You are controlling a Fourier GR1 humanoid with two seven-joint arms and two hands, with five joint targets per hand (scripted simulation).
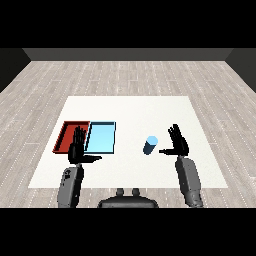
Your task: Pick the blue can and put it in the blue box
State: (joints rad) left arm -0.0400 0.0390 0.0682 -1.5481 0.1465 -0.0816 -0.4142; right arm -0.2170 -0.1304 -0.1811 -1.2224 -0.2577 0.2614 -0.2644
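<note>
A blue can [150,145] stands on the white table [135,115], right of centre. My right hand [177,143] is just to its right, fingers straight and thumb pointing toward the can, a small gap between them. The light blue tray [101,137] lies left of centre with the red tray [70,135] beside it on the left. My left hand [77,148] hovers open over the near edge where the two trays meet, holding nothing.
The table's near edge [130,187] runs under both forearms. Grey wooden floor surrounds the table. Bare table surface lies between the blue tray and the can.
</note>
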